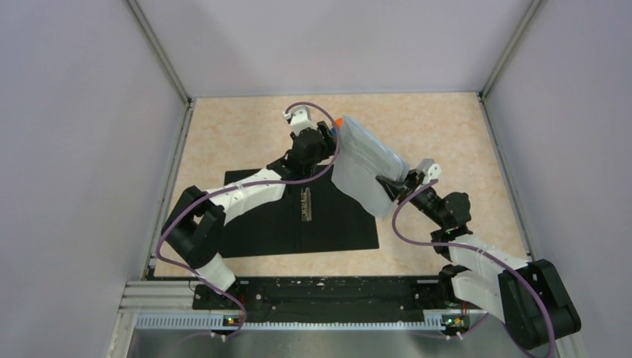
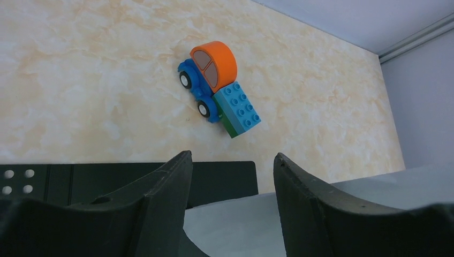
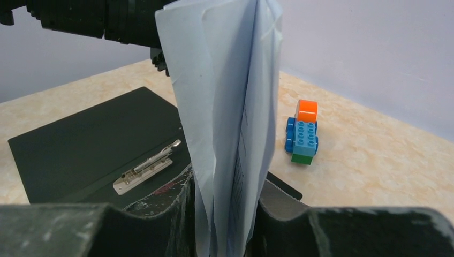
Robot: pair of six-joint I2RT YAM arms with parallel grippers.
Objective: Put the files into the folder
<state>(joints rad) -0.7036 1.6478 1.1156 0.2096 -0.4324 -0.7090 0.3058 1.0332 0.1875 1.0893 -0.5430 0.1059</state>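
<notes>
Files point(image 1: 365, 168) up in the air, tilted, not yet in the folder point(image 1: 298, 224), hanging over its far right corner and the bare table point(image 1: 447, 142) beyond. Folder lying open and flat, black inside up, clip point(image 3: 147, 167) near the middle, uncovered. Right gripper point(image 3: 224, 203) at the low near edge of the sheets: narrow gap, stack standing on edge between the fingers and fanning apart above them; cannot tell whether pinched or only cradled. Left gripper point(image 2: 231, 158) at the far upper corner, fingers wide, a paper edge showing low between them, nothing clamped as far as seen. Truck point(image 2: 217, 88) on the table just beyond that corner, apart from the folder. Main risk, judged from here: a loose hold on both sides, so sheets sliding out, splaying and landing half on the table or skewed across the folder edge. Fanned sheets likely to part further when lowered, one catching on the clip or curling under. Thin, limp paper, prone to buckle if pushed from one edge. Also possible: the left arm or a paper corner nudging the truck, or a finger dragging the folder out from under the stack. Calls for a firm pinch before any lowering, then a slow, flat descent inside the folder's outline.
</notes>
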